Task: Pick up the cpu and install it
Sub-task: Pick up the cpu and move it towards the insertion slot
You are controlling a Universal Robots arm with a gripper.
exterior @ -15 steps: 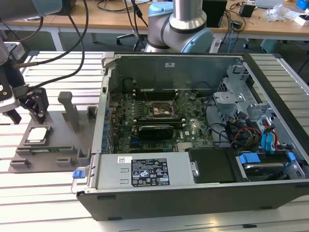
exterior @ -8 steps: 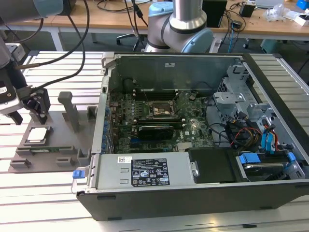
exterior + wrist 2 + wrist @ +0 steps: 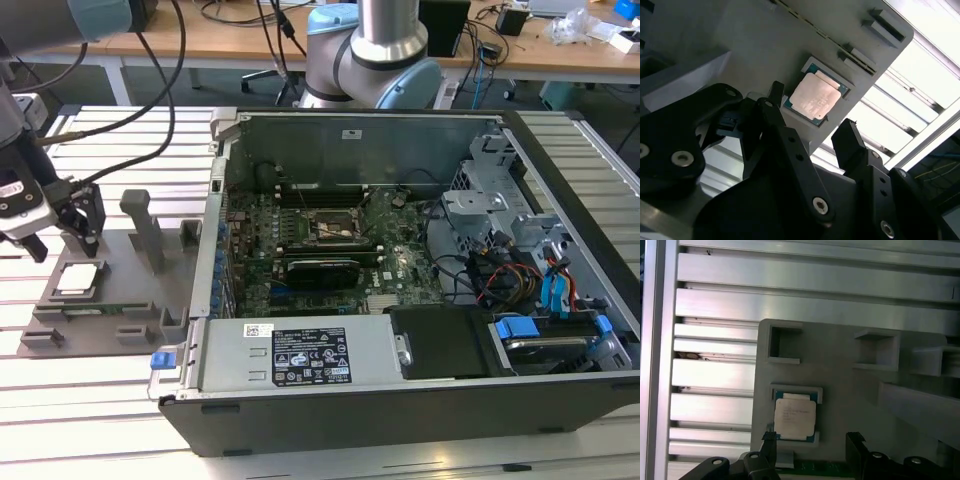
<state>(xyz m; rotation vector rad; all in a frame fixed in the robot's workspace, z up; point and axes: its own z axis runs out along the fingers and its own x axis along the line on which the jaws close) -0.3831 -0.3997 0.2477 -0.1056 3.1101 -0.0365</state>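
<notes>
Above one grey fixture plate [image 3: 120, 272], one pincer [image 3: 62, 245] hangs spread apart, near one cpu [image 3: 78, 279].

Matt silvery metal cpu [image 3: 795, 415] on matt grey plastic fixture plate [image 3: 840, 390]

A robotics lab: an open computer case [image 3: 350, 135] on a slotted aluminium table [image 3: 90, 385], cable-strewn wooden benches [image 3: 540, 52] behind
</notes>
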